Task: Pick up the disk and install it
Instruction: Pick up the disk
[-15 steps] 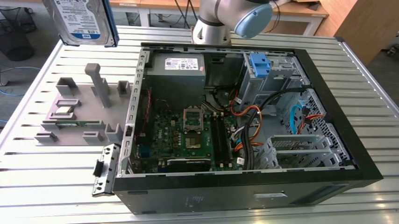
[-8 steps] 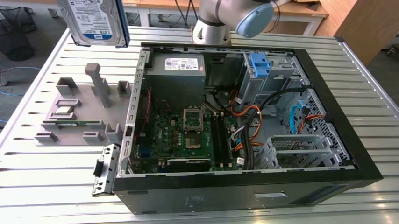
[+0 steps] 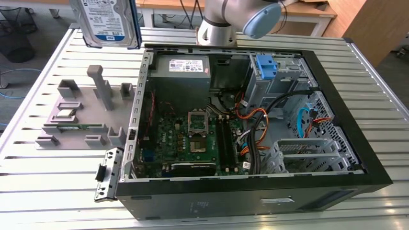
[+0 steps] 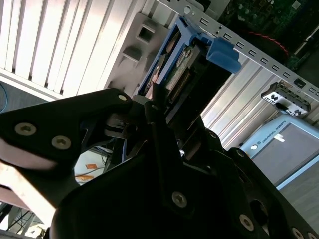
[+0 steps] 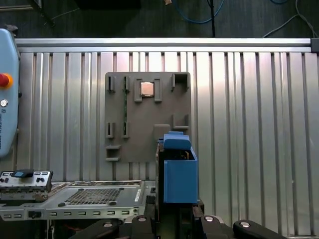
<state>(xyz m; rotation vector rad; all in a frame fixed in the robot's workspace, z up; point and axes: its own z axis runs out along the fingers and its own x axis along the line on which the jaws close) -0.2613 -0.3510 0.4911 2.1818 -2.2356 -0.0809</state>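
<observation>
Gripper: black two-finger gripper (image 4: 167, 112) closed on the disk, jaws pressed against its sides in the second wrist view. Its black body also shows at one end of the disk in the first wrist view (image 5: 175, 219).
Disk: flat silver hard-drive disk (image 3: 103, 21) with a white-and-blue label and blue plastic rails. It is held in the air on edge, roughly upright, label toward the exterior camera.
Disk position: clear of the table, over its far corner on the exterior view's left, outside the case.
Disk, wrist views: blue rail and latch tab face the first wrist camera (image 5: 178, 169). The connector edge shows in the second wrist view (image 4: 182, 74).
Fixture: grey plastic fixture plate (image 3: 80, 112) with slots and posts, on the slatted aluminium table (image 3: 51, 167), just beside the case on the exterior view's left.
Case: open black desktop computer case (image 3: 255, 191) lying on its side, green motherboard (image 3: 167, 136) exposed, grey power supply box with white sticker (image 3: 182, 67) at the far end.
Bracket: bare blue plastic bracket (image 3: 265, 64) in the drive bay, on the exterior view's right of the power supply box.
Arm: grey robot arm (image 3: 214, 24) with a blue joint cap, behind the case.
</observation>
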